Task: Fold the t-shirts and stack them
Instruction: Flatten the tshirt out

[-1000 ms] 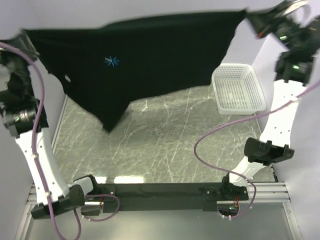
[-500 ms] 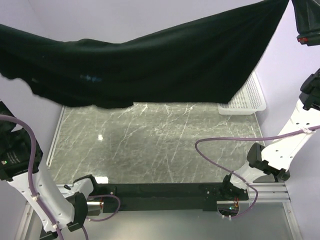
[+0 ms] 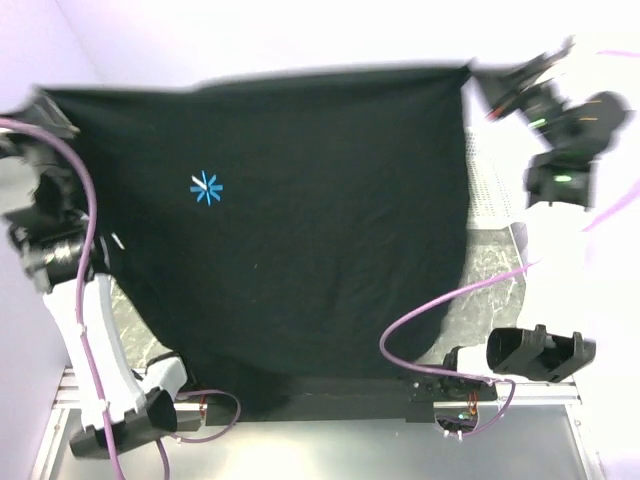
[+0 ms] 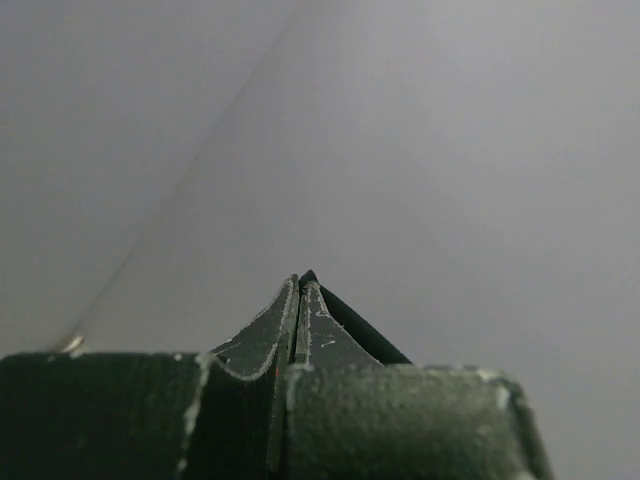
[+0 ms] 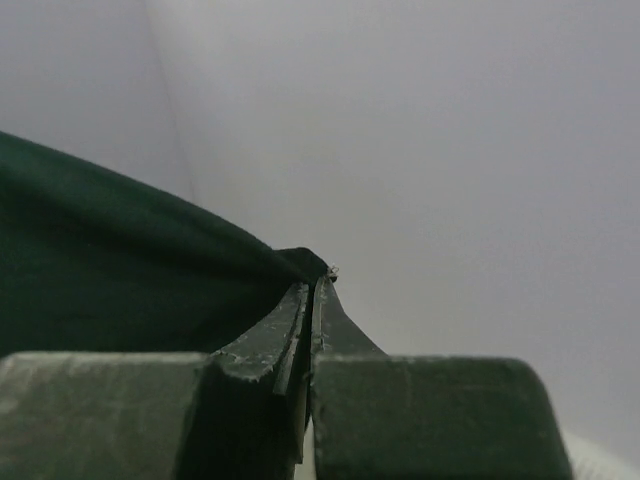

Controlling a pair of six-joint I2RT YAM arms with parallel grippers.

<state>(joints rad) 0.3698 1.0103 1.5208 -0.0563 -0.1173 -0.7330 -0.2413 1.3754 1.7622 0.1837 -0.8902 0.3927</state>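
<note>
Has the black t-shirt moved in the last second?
Yes. The t-shirt has dropped toward the near edge of the marble table, now hiding most of it and part of the white basket.

t-shirt [image 3: 300, 230]: one, black, centre of frame
starburst print [image 3: 206, 187]: one, blue, left of centre
tools: two, left tool [image 4: 300, 283], right tool [image 5: 312, 285]
basket [image 3: 492, 195]: one, white, right side
purple cables [image 3: 86, 210] [image 3: 440, 305]: two
bench [image 3: 490, 272]: one
</note>
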